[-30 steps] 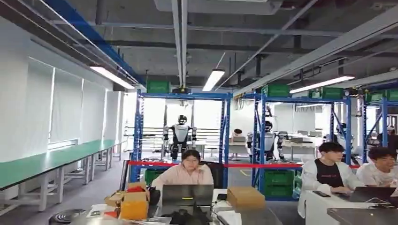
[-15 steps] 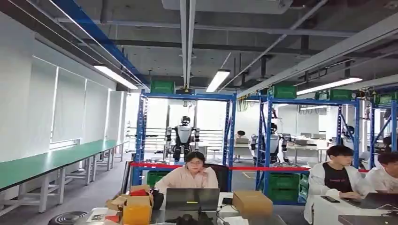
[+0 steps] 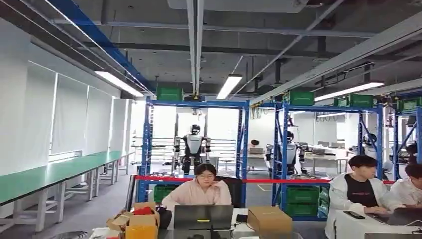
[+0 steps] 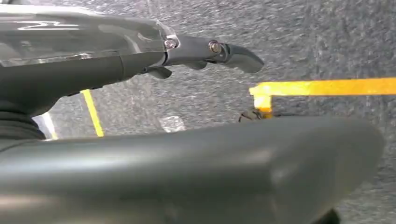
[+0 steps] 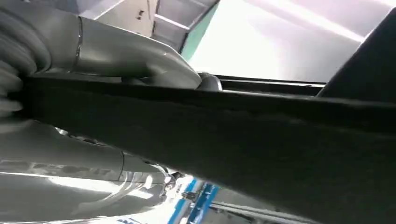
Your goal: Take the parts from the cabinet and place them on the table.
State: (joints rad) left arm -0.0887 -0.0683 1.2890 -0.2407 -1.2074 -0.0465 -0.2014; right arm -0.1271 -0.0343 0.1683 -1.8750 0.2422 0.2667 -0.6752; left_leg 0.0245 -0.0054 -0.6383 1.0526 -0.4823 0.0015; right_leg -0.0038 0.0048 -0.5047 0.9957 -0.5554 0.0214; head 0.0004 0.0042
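Looking out from the head view, a long green-topped workbench (image 3: pixel 54 172) runs along the white wall, then blue steel shelving racks (image 3: pixel 194 144) carrying green plastic crates (image 3: pixel 168 92), with a red tape (image 3: pixel 249 179) strung across. No writing is readable anywhere. A seated person in a pink top (image 3: pixel 199 191) faces a dark laptop (image 3: pixel 203 217), beside brown cardboard boxes (image 3: pixel 268 220); two more seated people are cut off at the right edge.

The left hand (image 4: pixel 205 51) hangs over speckled grey floor (image 4: pixel 322 42) crossed by yellow tape lines (image 4: pixel 322 87), its dark fingers (image 4: pixel 236 55) extended and holding nothing.

The right hand (image 5: pixel 116 51) grips a broad, matt black slab-like part (image 5: pixel 233 135), blurred and cut off.
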